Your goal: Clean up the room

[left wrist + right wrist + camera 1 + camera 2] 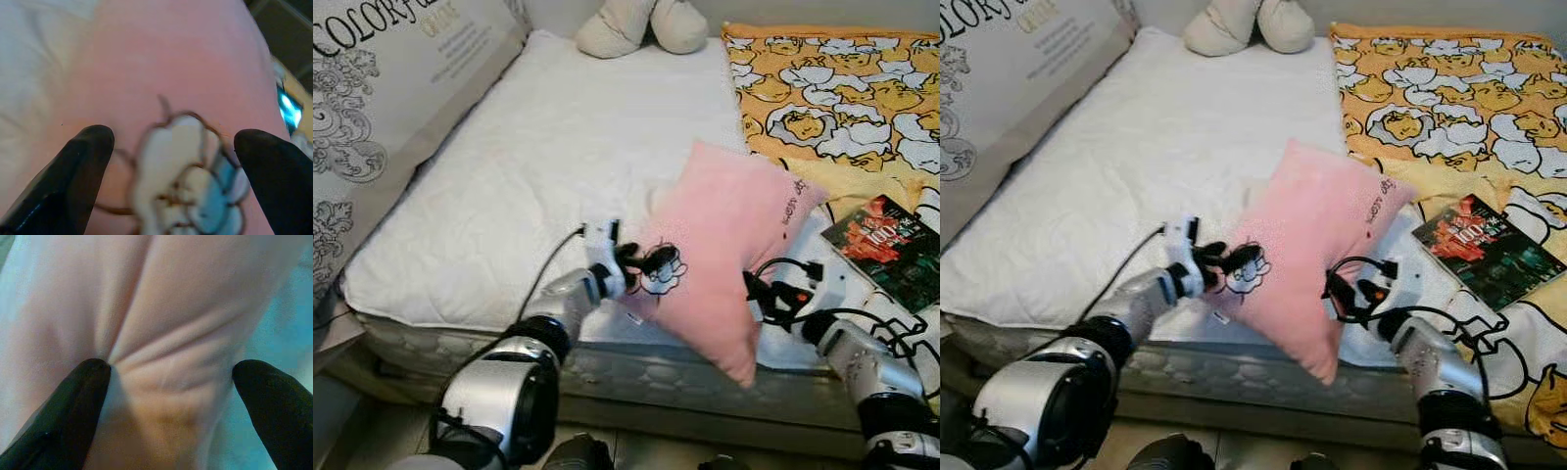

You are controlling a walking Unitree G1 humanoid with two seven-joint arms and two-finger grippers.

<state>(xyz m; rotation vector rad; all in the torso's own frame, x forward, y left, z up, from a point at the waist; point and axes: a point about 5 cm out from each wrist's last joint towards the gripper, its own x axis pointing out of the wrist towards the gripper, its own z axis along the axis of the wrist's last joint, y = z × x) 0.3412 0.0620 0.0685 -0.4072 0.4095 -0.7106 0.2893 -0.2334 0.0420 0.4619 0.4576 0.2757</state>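
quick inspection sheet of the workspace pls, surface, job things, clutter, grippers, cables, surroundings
surface: white mattress, partly bare.
job's things: pink pillow resting at the bed edge between both grippers.
clutter: book on the yellow cartoon blanket; plush toy at the far end.
grippers: left gripper and right gripper press the pillow's sides, jaws spread.
cables: black cable along the left arm.
surroundings: large printed cushion on the left.

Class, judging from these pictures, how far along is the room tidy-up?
Done: nothing clearly. In hand: pink pillow pressed between left end effector and right end effector, both open, at the mattress edge. Left: book lies on the yellow blanket.
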